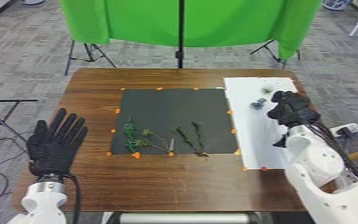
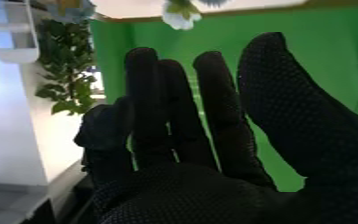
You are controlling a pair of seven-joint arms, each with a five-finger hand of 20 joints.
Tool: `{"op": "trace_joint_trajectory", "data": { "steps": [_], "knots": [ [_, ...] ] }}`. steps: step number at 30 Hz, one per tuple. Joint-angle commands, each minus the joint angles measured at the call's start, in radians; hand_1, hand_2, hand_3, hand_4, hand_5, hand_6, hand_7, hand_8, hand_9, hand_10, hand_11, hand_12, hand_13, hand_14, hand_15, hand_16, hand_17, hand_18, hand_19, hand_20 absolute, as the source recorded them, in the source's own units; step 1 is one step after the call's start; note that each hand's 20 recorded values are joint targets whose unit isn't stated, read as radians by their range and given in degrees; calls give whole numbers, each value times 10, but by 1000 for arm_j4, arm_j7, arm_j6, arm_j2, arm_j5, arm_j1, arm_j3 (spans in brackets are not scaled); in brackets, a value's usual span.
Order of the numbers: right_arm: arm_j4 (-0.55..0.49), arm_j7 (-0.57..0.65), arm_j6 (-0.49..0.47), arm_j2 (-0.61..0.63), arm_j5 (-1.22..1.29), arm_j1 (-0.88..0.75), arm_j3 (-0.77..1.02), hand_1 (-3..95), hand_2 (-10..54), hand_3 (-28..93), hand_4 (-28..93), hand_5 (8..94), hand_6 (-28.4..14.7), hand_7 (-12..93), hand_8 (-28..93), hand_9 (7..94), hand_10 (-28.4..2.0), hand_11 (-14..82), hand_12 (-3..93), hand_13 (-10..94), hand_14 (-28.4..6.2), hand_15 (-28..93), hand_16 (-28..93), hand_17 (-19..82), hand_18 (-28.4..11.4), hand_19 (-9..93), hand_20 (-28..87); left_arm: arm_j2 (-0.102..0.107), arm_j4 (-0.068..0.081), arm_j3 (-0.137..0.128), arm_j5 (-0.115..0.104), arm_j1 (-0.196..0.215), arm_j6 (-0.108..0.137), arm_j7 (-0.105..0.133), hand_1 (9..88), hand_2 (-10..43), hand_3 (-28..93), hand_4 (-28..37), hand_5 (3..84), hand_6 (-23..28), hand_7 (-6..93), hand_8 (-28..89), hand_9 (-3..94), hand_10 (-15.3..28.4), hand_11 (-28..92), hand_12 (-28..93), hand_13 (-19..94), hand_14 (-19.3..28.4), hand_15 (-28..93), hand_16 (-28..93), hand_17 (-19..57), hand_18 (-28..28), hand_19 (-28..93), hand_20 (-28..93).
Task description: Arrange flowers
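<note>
Green stems [image 1: 130, 131] are laid on the dark mat [image 1: 162, 107] on the counter [image 1: 175, 185]. Beside the right hand [image 1: 293, 107], blue flowers [image 1: 259, 104] are seen on the white sheet [image 1: 254, 130], which is partly hidden by its arm. Both hands are let loose, with nothing held in their straight fingers [image 1: 58, 123]. In the right wrist view, a white flower [image 2: 181, 18] is cut off.

Curved white arms [image 1: 322, 160] end in black-gloved hands [image 1: 53, 152], the fabric [image 2: 180, 197] finely textured, with black cables [image 1: 76, 192] running past the wrists [image 1: 49, 178].
</note>
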Motion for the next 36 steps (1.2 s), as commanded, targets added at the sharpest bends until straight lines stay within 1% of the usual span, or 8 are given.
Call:
{"op": "trace_joint_trajectory", "data": {
  "steps": [1,12,16,22,28,32,34,36],
  "knots": [
    [75,-164,-12,26,-36,94,-51,453,-95,868,-283,490,-17,291,-190,473,-134,197,156,396,-137,563,128,252,-230,894,574,-9,0,12,3,7,1,-5,249,101,765,-283,361,94,81,-93,293,157,126,80,200,154,210,-42,-90,126,262,82],
    [169,-100,-62,13,-53,175,-124,489,-95,845,-283,492,-6,241,-178,493,-112,156,136,419,-124,539,136,266,-229,893,568,-7,6,18,8,-4,4,-19,250,104,763,-283,361,95,81,-93,293,158,126,81,199,155,212,-42,-90,126,262,81],
    [200,-96,-105,7,-35,194,-145,497,-95,837,-283,515,5,235,-174,533,-110,158,138,455,-117,531,141,273,-227,898,565,-6,7,21,5,-6,3,-24,251,106,762,-283,361,95,81,-92,293,158,126,80,200,154,213,-42,-90,126,262,81],
    [219,-113,-67,-9,-66,191,-166,515,-95,807,-283,550,22,240,-176,597,-101,187,156,479,-113,591,218,278,-226,904,572,-4,8,22,4,-7,5,-25,252,107,763,-283,362,96,81,-92,293,159,126,80,199,155,213,-43,-91,126,264,82],
    [237,-90,-95,-19,-37,211,-182,515,-95,805,-283,539,17,227,-168,567,-105,163,144,476,-115,595,223,280,-227,909,574,-9,10,29,6,-18,11,-30,254,110,762,-283,363,96,83,-93,293,159,127,80,199,155,213,-43,-92,126,265,81],
    [213,-101,-89,-13,-34,194,-173,529,-95,771,-283,602,23,276,-183,632,-107,198,158,502,-109,579,250,279,-223,907,575,-11,7,30,6,-13,6,-29,254,116,759,-283,363,96,83,-94,293,158,130,80,199,155,215,-44,-92,126,267,81],
    [200,-99,-98,-9,-25,192,-172,552,-95,725,-283,664,13,297,-82,713,-103,164,221,526,-105,552,283,279,-222,901,580,-10,7,28,4,-10,8,-28,254,117,758,-283,363,96,84,-93,293,158,131,80,199,155,216,-44,-92,126,267,81],
    [182,-91,-90,-1,-10,182,-168,575,-95,685,-283,696,8,299,-65,750,-107,136,249,539,-100,534,300,282,-219,898,579,-12,7,27,2,-9,7,-29,254,118,759,-283,363,96,84,-94,293,158,131,79,199,155,217,-45,-92,126,268,81]
  ]
}}
